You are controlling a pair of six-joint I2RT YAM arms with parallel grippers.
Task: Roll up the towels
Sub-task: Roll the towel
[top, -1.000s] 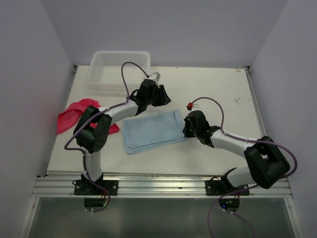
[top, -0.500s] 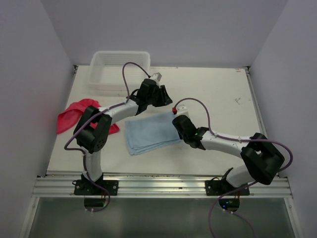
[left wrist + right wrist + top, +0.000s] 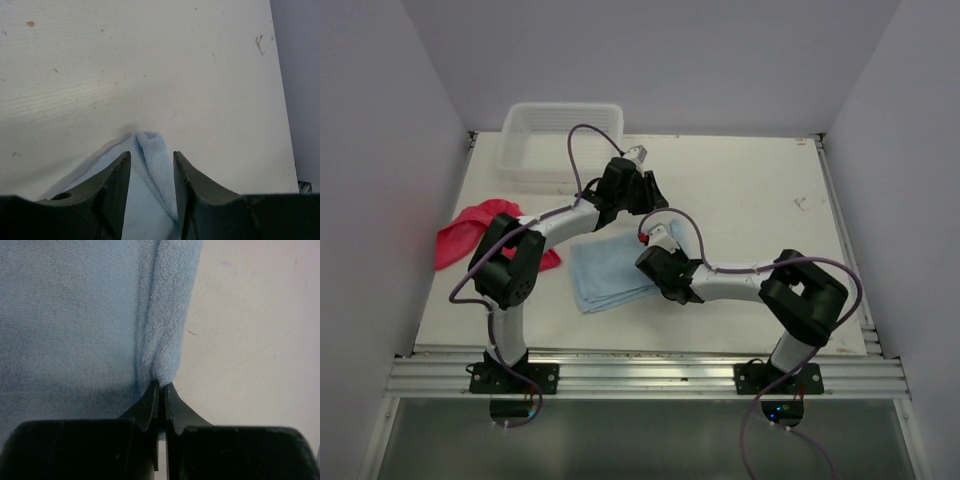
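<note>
The light blue towel (image 3: 605, 272) lies in the middle of the table, its right side folded over to the left. My right gripper (image 3: 646, 266) (image 3: 161, 384) is shut on that folded edge (image 3: 167, 315), low over the table. At the towel's far corner my left gripper (image 3: 653, 204) (image 3: 151, 155) stands open. Its fingers (image 3: 117, 185) hover above the blue cloth (image 3: 155, 165), with nothing between them. The pinkish-red towel (image 3: 465, 235) lies crumpled at the table's left edge, partly behind the left arm.
A clear plastic basket (image 3: 560, 106) stands at the back left of the white table (image 3: 760, 190). Grey walls close in the left, right and back. A metal rail (image 3: 640, 375) with both arm bases runs along the near edge.
My right gripper has moved left across the table, dragging the blue towel's right edge with it, so the towel is narrower. The left arm has stayed put.
</note>
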